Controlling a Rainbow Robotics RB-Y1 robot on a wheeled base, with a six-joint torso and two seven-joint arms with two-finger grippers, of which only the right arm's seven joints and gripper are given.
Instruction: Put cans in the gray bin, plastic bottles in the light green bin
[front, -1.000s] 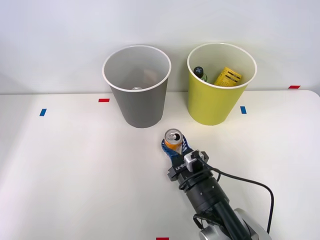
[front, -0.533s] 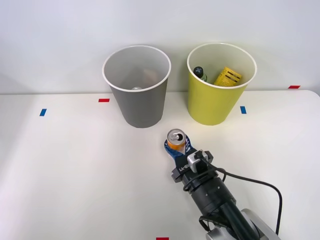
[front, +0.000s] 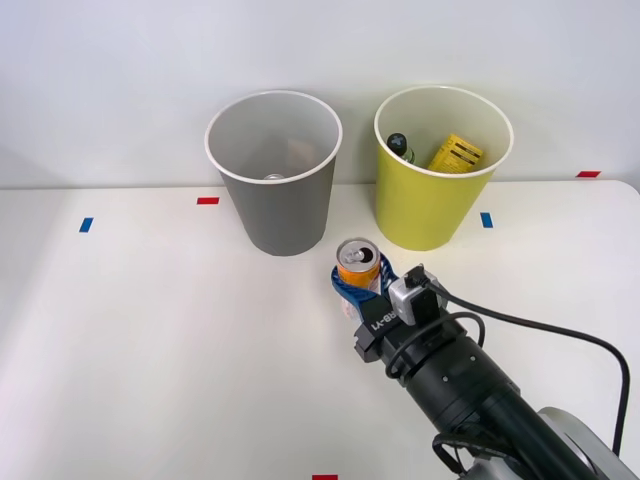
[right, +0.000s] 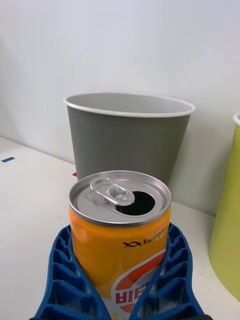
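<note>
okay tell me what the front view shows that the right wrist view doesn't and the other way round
Front view alone: inside the round yellow-green plastic bin, a clear dark-capped bottle and a yellow ribbed item; blue and red tape marks on the white table.

Right wrist view alone: the can's printed label.

Both: the right gripper shut on the orange silver-topped can, and the round gray plastic bin.
</note>
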